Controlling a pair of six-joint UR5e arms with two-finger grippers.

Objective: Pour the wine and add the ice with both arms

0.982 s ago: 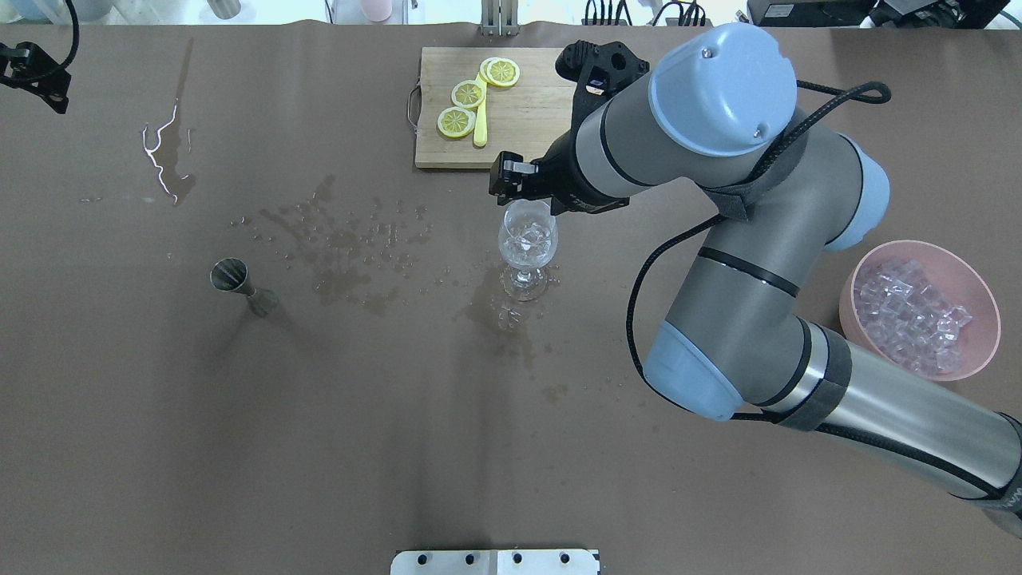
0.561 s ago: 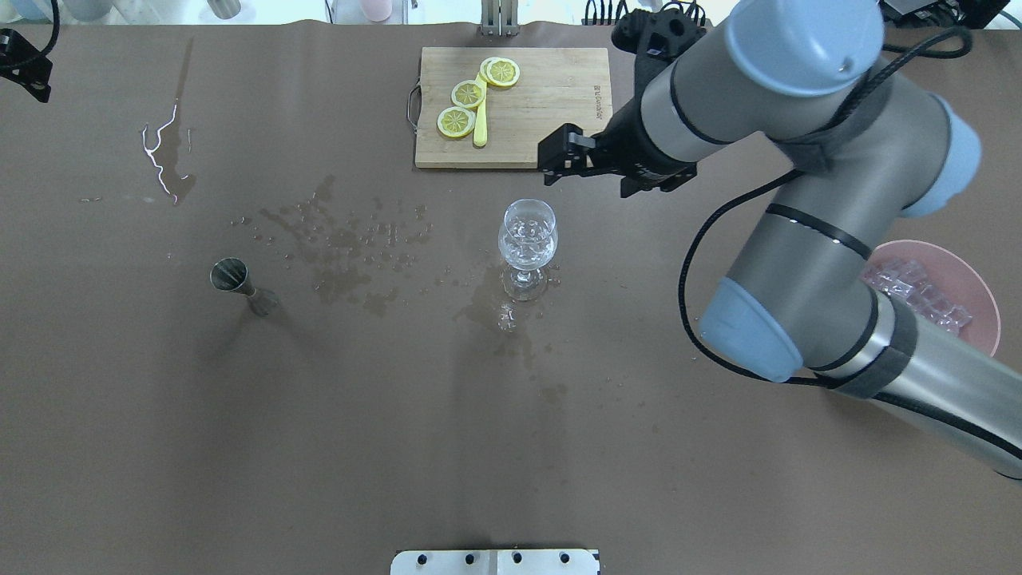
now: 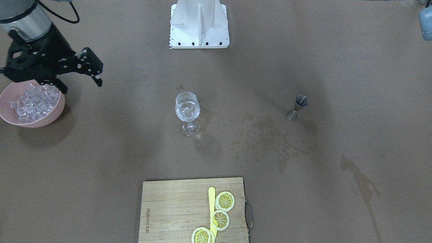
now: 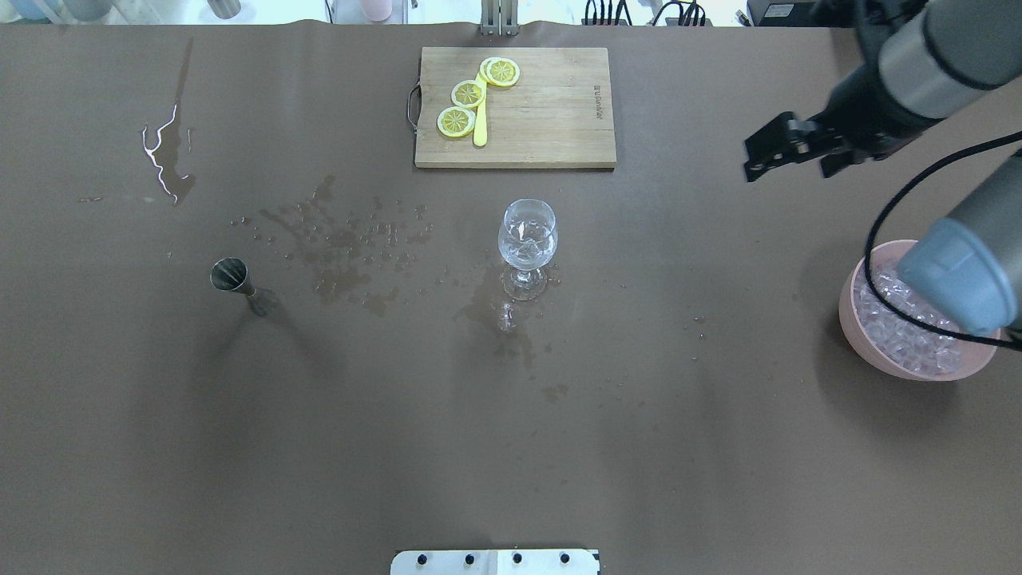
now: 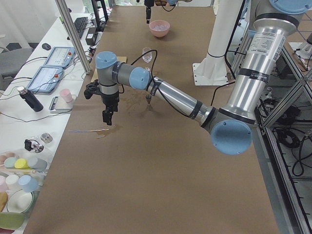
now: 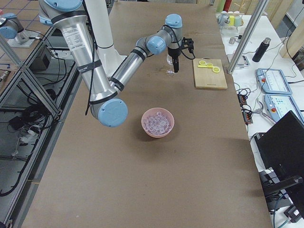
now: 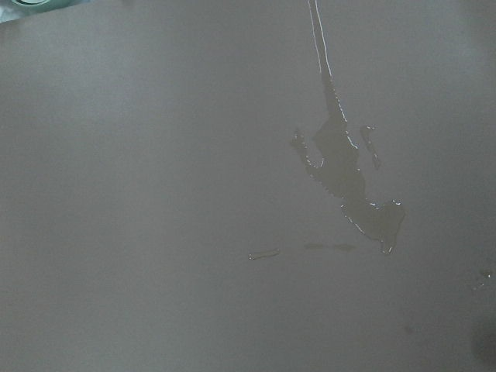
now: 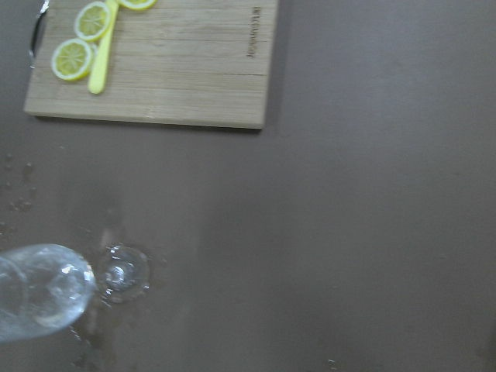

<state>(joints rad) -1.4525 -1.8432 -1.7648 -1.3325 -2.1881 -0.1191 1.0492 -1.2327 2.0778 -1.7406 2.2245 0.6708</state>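
— At the upper right we see the right arm: grey tubes, a light-blue joint cap, and a black cable looping beside it.
— We agree. The left arm matches, with a shiny silver segment and black bands. Bottom centre, the white base shows dark bolt heads along its edge.

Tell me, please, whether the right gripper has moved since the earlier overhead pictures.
Yes. The right gripper was over the wine glass; it now sits to the view's right of the cutting board, nearer the pink bowl.
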